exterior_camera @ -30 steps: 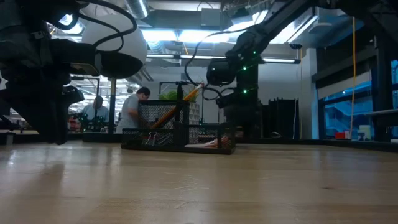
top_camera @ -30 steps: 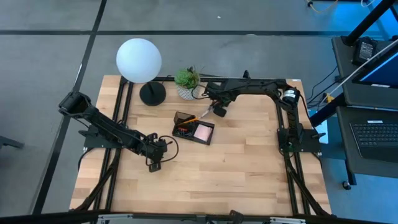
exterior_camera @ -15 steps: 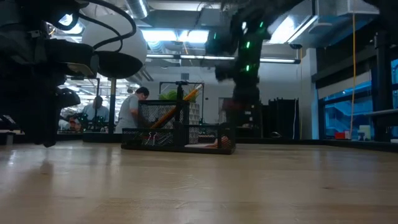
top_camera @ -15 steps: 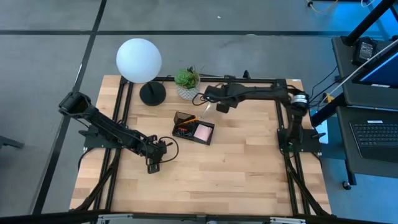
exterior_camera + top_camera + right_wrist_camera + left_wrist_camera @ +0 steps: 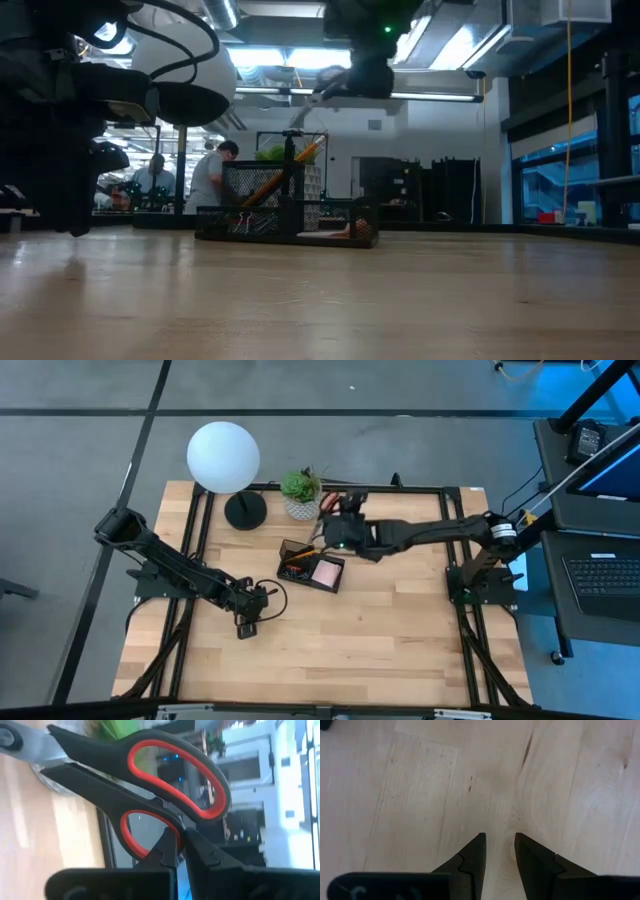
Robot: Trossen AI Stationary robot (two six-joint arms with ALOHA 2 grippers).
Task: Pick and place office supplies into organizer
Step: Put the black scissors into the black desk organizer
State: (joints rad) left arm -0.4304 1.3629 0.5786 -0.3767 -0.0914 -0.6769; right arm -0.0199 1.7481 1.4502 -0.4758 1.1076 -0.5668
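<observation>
Scissors held aloft over the organizer, not yet placed.

Nearest, at 8 o'clock on the table: left gripper, fingers apart on nothing, bare wood all round. At centre: organizer, with pencil and pink pad inside. Just above, at 1 o'clock of it: right gripper pinched on scissors by one handle loop only. Likely to swivel, or snag the mesh wall or pencil. Tight at 12 o'clock: plant; farther off, at 10 to 11 o'clock: lamp.

One organizer, one pair of scissors, one lamp, one plant.
</observation>
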